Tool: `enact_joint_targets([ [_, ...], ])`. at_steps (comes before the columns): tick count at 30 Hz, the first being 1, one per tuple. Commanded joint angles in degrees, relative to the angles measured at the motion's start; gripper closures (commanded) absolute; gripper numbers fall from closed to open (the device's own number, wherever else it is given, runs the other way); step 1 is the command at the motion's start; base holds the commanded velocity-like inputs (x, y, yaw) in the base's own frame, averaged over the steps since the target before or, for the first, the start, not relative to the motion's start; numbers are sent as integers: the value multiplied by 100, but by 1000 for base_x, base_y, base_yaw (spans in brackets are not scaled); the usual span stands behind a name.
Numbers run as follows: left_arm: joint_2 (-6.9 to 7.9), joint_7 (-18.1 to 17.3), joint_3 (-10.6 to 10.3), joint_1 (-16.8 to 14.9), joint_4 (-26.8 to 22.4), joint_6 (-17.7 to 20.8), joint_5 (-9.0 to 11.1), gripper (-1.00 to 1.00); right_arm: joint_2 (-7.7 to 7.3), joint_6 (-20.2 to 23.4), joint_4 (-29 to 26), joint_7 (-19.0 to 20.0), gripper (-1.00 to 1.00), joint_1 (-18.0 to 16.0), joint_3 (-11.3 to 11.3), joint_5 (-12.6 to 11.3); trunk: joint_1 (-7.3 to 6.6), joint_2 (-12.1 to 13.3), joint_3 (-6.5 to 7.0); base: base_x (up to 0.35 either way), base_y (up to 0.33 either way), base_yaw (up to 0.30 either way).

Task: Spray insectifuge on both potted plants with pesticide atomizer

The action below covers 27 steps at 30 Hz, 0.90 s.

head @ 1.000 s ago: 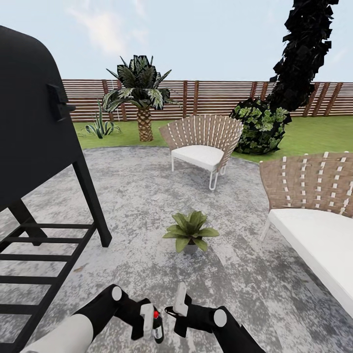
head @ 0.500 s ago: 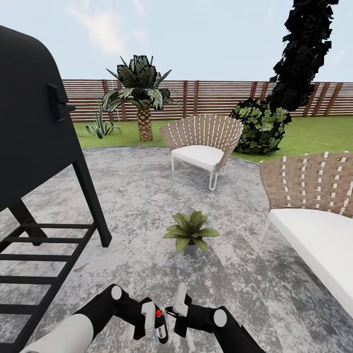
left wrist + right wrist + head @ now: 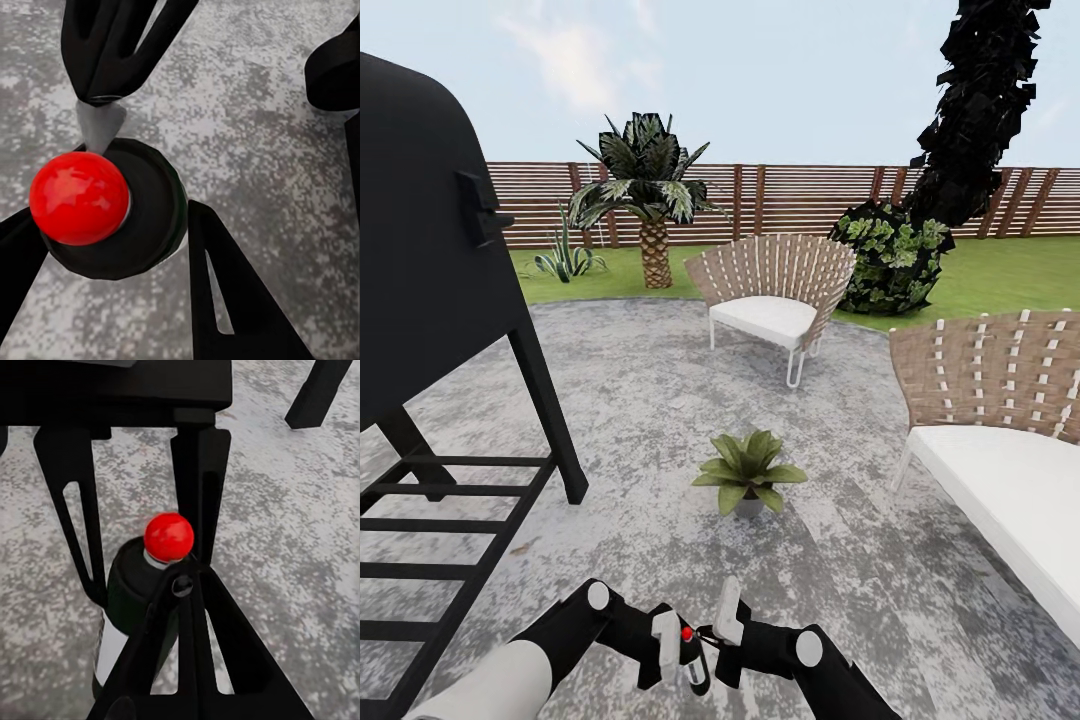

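Near chair (image 3: 1010, 440) cut off rightward

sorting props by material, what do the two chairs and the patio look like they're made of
Chairs: backs look like woven tan wicker or strapping, matte; smooth white seat cushions; the far one has thin white wire-like legs. Patio: mottled grey, probably stone or concrete, with a flat, dull finish.

My head camera looks forward and down across the patio (image 3: 660, 400). Both wrist cameras sit very close, sharing the pesticide atomizer (image 3: 112, 206) and the same speckled ground.
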Motion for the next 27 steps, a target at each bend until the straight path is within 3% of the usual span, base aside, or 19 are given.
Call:
enact_joint_targets([
  [1,0,-8,1,-2,-8,-27,-32,100,2,-32,-5,0,100,-2,-6,52,-1,-2,-5,0,0,0],
  [11,-47,-8,1,-2,-4,-27,-29,100,2,-32,-5,0,100,-2,-4,50,-1,-2,-5,0,0,0],
  [19,91,-2,-7,35,16,-18,-68,100,2,-32,2,0,100,-2,-4,56,-1,-2,-5,0,0,0],
  [20,171,-1,-12,53,17,-18,-81,100,2,-32,3,0,100,-2,-4,57,-1,-2,-5,0,0,0],
  [22,703,0,-10,98,41,-18,-100,100,2,-32,6,0,100,-2,4,74,-1,-2,-5,0,0,0],
  [25,999,0,-8,103,77,-18,-100,100,-1,-32,11,-7,100,-2,5,118,-1,-2,-5,0,0,0],
  [27,1118,5,-8,104,91,-18,-102,100,-15,-32,15,-8,100,-2,5,129,-1,-2,-5,0,0,0],
])
